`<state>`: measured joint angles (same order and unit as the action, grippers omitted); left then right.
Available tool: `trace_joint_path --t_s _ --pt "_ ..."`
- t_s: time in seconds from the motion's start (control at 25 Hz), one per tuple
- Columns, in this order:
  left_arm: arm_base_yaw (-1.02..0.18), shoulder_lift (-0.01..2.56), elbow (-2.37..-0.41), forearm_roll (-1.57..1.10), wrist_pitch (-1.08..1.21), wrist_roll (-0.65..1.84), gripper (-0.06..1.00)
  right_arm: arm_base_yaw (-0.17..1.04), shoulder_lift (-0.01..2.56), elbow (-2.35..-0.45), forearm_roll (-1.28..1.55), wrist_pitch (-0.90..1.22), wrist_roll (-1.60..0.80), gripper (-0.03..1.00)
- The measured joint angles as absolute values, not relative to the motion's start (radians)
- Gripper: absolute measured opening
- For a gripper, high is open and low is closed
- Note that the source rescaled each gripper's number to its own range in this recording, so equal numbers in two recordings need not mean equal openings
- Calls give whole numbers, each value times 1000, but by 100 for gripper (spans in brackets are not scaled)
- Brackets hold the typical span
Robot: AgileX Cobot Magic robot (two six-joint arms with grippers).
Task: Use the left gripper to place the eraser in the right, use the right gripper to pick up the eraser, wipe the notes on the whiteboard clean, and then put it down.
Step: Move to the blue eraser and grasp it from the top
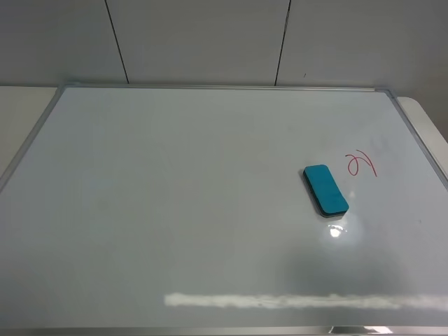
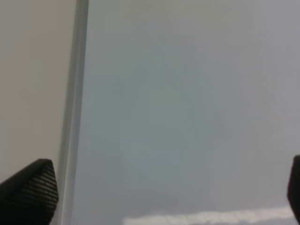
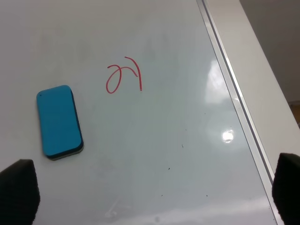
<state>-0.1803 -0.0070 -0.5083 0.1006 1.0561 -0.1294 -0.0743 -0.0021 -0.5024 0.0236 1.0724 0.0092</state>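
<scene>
The teal-blue eraser (image 1: pixel 325 189) lies flat on the right part of the whiteboard (image 1: pixel 175 210), just left of the red notes (image 1: pixel 360 164). Neither gripper shows in the exterior view. In the right wrist view the right gripper (image 3: pixel 152 197) is open and empty, only its two black fingertips (image 3: pixel 18 192) showing at the picture's edges, above the board and apart from the eraser (image 3: pixel 59 121) and the notes (image 3: pixel 123 75). In the left wrist view the left gripper (image 2: pixel 161 197) is open and empty over bare whiteboard (image 2: pixel 187 117) near its silver frame (image 2: pixel 75 117).
The board lies on a pale beige table (image 1: pixel 21 105) with a white panelled wall (image 1: pixel 210 42) behind. The board's right frame edge (image 3: pixel 234 93) runs close to the notes. A bright light glare (image 1: pixel 336 229) sits just in front of the eraser.
</scene>
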Motion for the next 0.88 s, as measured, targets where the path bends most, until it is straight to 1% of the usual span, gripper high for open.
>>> trace_joint_path --t_s 0.88 --pt "-180 -7 -507 101 1056 -129 100 -74 -2 -502 24 1072 9 100"
